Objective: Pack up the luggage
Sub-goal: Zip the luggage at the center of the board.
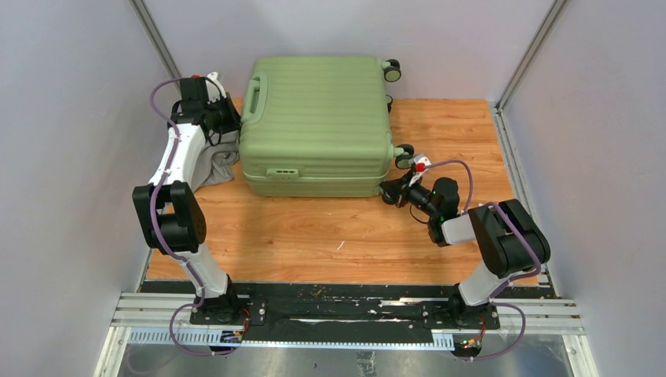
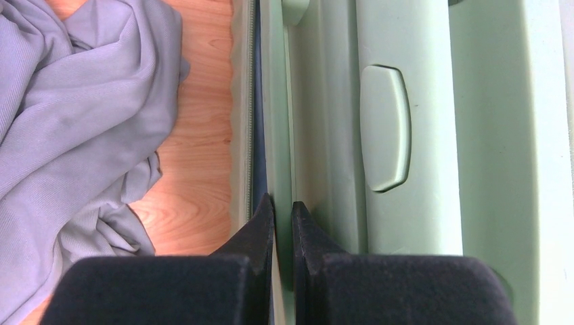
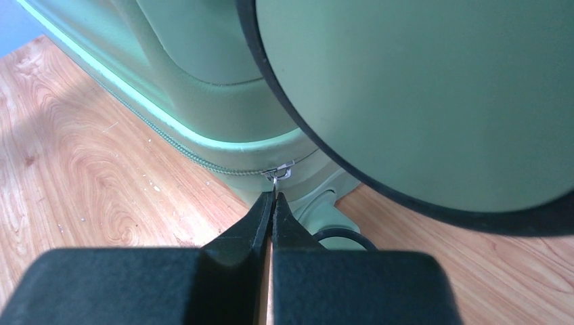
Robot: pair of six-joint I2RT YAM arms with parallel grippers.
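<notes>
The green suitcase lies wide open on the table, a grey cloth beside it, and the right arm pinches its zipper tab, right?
Not quite: the suitcase is closed, not open, as the top view shows. The grey cloth does lie beside it, and the right arm's fingers do pinch the zipper tab.

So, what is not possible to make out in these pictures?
1. Inside of the luggage: but for a dark blue strip in the left wrist view, the closed shell hides it.
2. Grey cloth: in the top view, the left arm covers part of it; the left wrist view cuts it off at the edge.
3. Zipper pull: tiny in the right wrist view; in the top view, the right hand hides it.
4. Wheel: in the right wrist view, blurred and cut off.
</notes>
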